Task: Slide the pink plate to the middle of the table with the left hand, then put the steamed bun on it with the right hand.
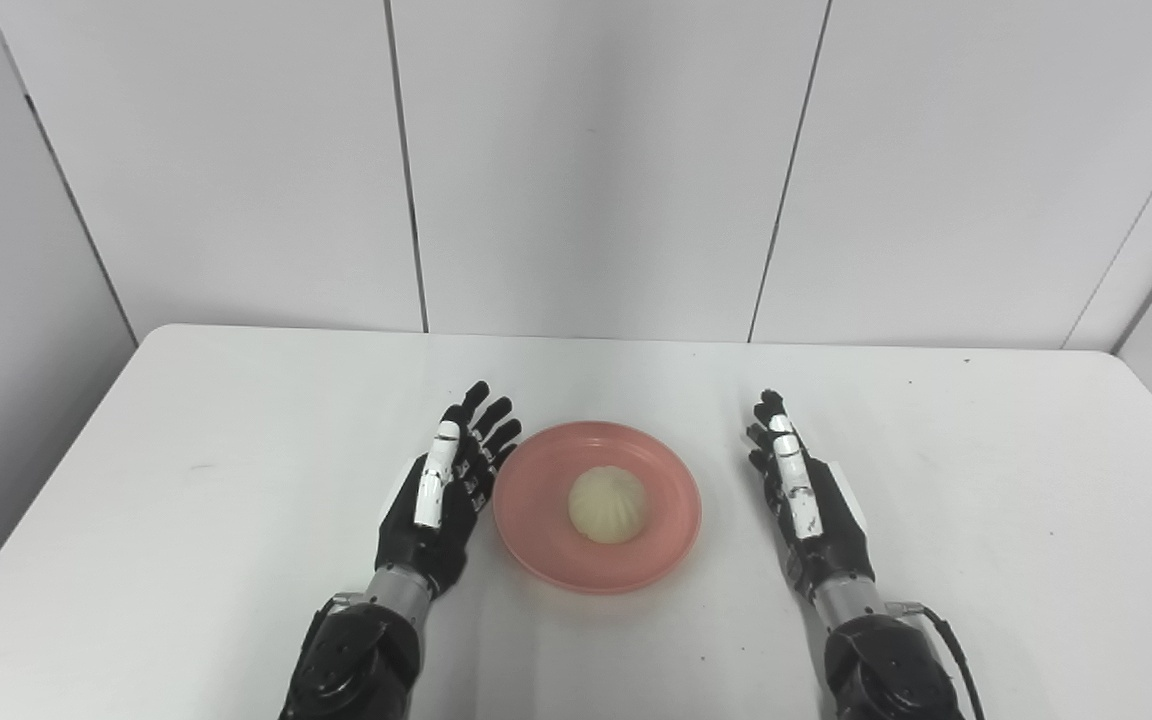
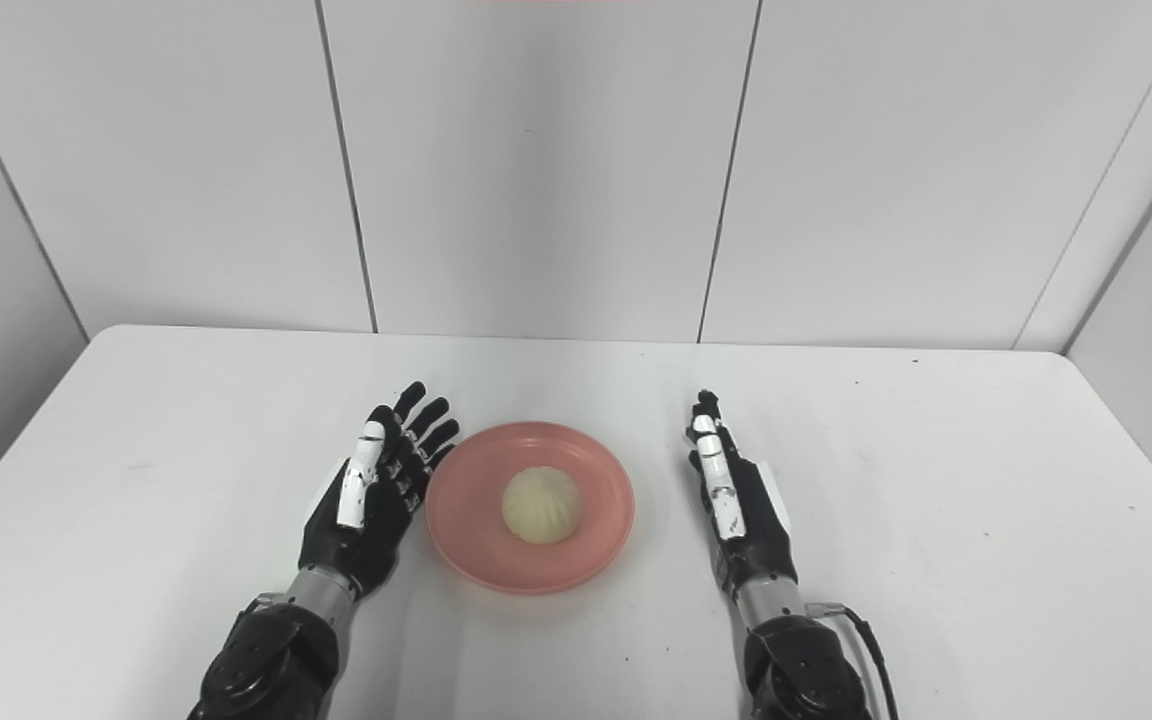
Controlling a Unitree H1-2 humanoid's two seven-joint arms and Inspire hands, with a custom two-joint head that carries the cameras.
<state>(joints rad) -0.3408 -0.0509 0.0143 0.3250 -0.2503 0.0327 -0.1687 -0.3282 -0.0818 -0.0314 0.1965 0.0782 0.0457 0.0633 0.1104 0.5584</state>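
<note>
The pink plate [image 1: 536,540] lies on the white table [image 1: 186,480], near the middle and toward the front. A pale steamed bun [image 1: 607,506] sits in the plate's centre. My left hand [image 1: 446,485] rests just left of the plate, palm facing it, fingers straight and apart, open and holding nothing. Its fingertips are close to the plate's rim. My right hand [image 1: 801,490] stands a short way right of the plate, edge-on, fingers extended, open and clear of the plate.
Grey wall panels [image 1: 586,160] rise behind the table's far edge. A dark cable [image 1: 956,640] runs beside my right wrist. The table's left and right edges lie well outside both hands.
</note>
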